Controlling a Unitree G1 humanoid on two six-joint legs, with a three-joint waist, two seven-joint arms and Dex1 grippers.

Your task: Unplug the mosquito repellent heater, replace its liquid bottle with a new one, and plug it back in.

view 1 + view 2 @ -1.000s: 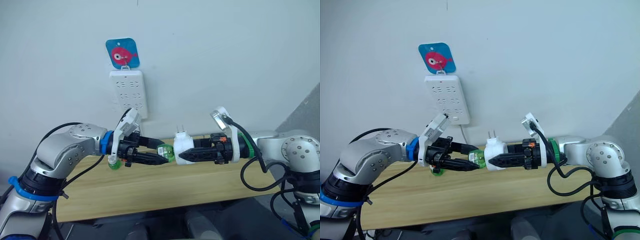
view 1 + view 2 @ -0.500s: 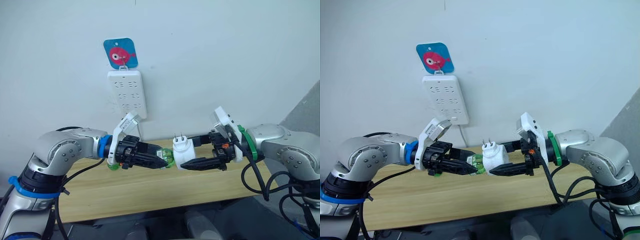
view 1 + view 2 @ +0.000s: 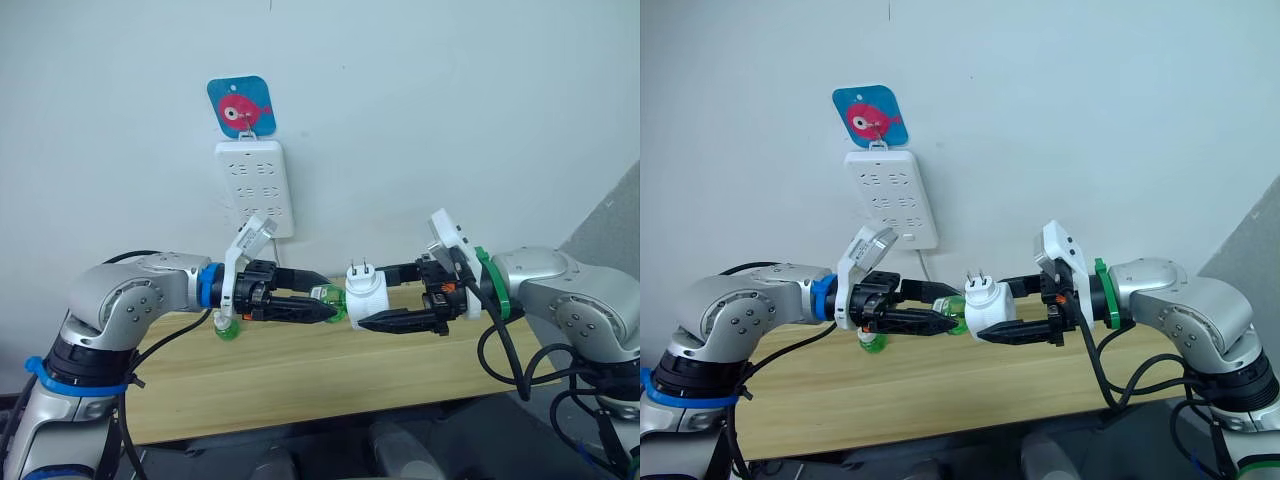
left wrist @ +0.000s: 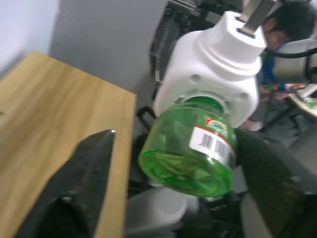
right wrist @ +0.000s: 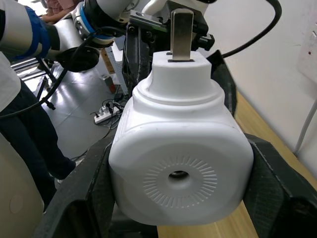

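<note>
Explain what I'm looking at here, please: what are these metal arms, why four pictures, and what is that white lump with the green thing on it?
This is a humanoid robot with two arms, each ending in a gripper of two black fingers. Two pictures come from cameras on its head, looking over both arms; the other two come from a camera on each wrist, looking along that gripper's fingers.

The right gripper clamps a mosquito repellent heater, a white plug-in unit with its metal prongs pointing up. A green liquid bottle sits in its underside, and the left gripper has its jaws open on either side of that bottle.

Below is a wooden table, where another green bottle stands. On the wall hangs a white power strip under a blue fish hook.
</note>
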